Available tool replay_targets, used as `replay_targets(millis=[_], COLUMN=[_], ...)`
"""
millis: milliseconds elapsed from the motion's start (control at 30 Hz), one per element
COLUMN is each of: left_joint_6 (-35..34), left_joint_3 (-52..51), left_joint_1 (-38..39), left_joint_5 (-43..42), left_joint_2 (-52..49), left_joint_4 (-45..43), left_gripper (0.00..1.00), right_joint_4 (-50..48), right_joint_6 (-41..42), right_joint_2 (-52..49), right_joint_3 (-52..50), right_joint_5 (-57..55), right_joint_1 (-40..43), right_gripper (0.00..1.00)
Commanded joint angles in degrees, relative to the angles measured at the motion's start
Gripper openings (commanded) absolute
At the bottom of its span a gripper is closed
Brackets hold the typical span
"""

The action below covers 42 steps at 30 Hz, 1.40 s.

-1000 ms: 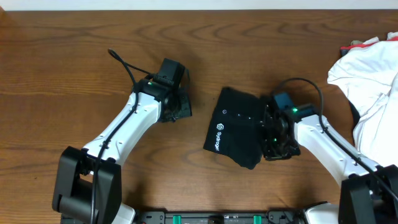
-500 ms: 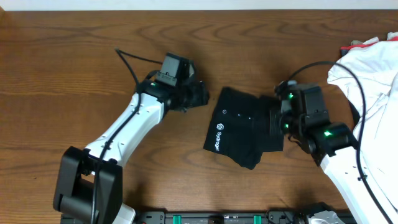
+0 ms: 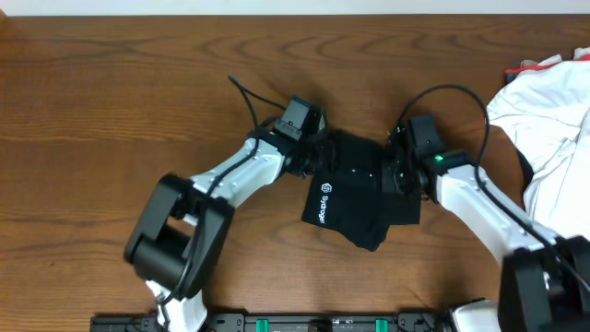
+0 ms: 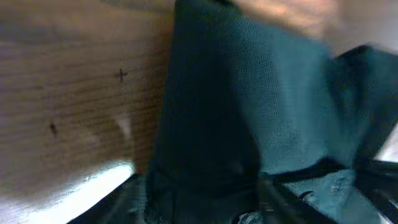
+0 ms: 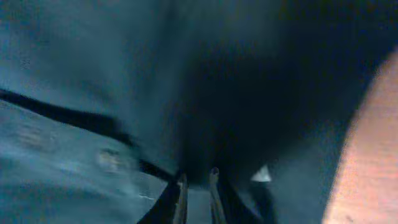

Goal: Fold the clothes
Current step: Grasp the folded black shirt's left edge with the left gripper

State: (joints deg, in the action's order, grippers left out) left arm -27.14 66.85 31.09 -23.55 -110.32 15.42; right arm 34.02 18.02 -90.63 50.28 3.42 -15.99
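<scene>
Black shirt (image 3: 355,207) lies bunched and partly folded on the wooden table (image 3: 138,83), between the two grippers, with both of them at its upper part.

The left gripper (image 3: 318,155) is at the shirt's upper left edge, its tip against or over the cloth. The left wrist view is blurred. Dark fabric (image 4: 236,112) fills the middle and right of it and bare wood (image 4: 74,81) lies to the left. The fingers are only dark shapes along the bottom, so I cannot tell whether they stand apart or together.

The right gripper (image 3: 395,175) is down on the shirt's right side, opposite the left one, with the cloth spread between them. In the right wrist view its fingertips (image 5: 181,190) stand nearly together with only a thin dark gap. Fabric (image 5: 93,74) presses in all around them, and whether any of it is caught in that gap cannot be made out. A strip of table (image 5: 367,143) shows at the far right of that view.

Outward from the left gripper, toward the robot, a small white logo (image 3: 324,203) with lettering runs along the shirt's left edge. Small buttons (image 3: 334,166) dot the cloth just beside that gripper. The shirt's lowest corner points toward the robot's base.

Well beyond the right gripper, at the table's right edge, sits a heap of white cloth (image 3: 553,101), apart from the shirt. A black cable (image 3: 249,92) loops up from the left arm.
</scene>
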Motion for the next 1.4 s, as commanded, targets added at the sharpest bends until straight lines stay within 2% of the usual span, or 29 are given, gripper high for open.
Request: replay_targets(millis=[0, 100, 167, 267, 367, 433, 467, 533, 633, 700, 867, 1100, 1267, 1367], left_joint_6=[0.59, 2.73, 3.15, 2.34, 2.25, 2.27, 2.25, 2.27, 2.27, 2.27, 5.03, 6.97, 2.95, 1.25], left_joint_3=[0.61, 0.61, 0.61, 0.61, 0.61, 0.61, 0.61, 0.61, 0.61, 0.61, -0.07, -2.01, -4.11, -6.36], left_joint_1=[0.00, -0.24, -1.09, -3.63, -6.78, -8.79, -9.94, -12.02, -14.49, -15.26, -13.60, -7.96, -5.01, -3.45], left_joint_5=[-0.02, 0.24, 0.24, 0.02, -1.36, -1.33, -1.36, -1.36, -1.38, -2.12, -10.05, -10.10, -10.08, -10.12], left_joint_2=[-1.95, -2.21, -2.08, -1.64, 0.02, 1.57, 2.51, 4.33, 6.29, 6.51, 6.36, 6.14, 6.12, 5.95], left_joint_4=[1.27, 3.82, 5.07, 6.86, 9.49, 11.50, 12.63, 15.08, 18.56, 20.70, 21.35, 17.92, 17.38, 12.20], left_gripper=[0.44, 0.29, 0.21, 0.19, 0.35, 0.52, 0.63, 0.76, 0.92, 0.98, 0.99, 0.97, 0.90, 0.91], right_joint_4=[3.52, 6.62, 7.76, 9.40, 10.58, 11.28, 11.65, 12.17, 12.28, 12.13, 11.58, 11.41, 11.89, 12.11], right_joint_6=[3.21, 3.41, 3.39, 3.37, 1.84, 0.68, 0.09, -0.07, -0.04, -0.04, -0.04, -0.04, -0.04, -0.04], right_joint_2=[-1.22, -0.46, 0.79, 3.30, 6.27, 8.07, 8.92, 10.21, 10.71, 10.69, 10.69, 10.69, 10.69, 10.69], right_joint_3=[0.22, 0.28, 0.28, 0.31, 0.31, 0.31, 0.31, 0.31, 0.28, 0.28, 0.28, 0.28, 0.28, 0.28], right_joint_5=[-10.03, -12.98, -12.26, -12.15, -11.69, -11.26, -10.69, -9.35, -7.28, -5.49, -5.11, -5.11, -5.09, -5.09], right_joint_1=[1.42, 2.27, 3.10, 4.50, 5.51, 5.60, 5.57, 5.57, 5.60, 5.57, 5.60, 5.60, 5.57, 5.57], right_gripper=[0.09, 0.09, 0.13, 0.17, 0.29, 0.39, 0.47, 0.59, 0.66, 0.67, 0.68, 0.68, 0.68, 0.68])
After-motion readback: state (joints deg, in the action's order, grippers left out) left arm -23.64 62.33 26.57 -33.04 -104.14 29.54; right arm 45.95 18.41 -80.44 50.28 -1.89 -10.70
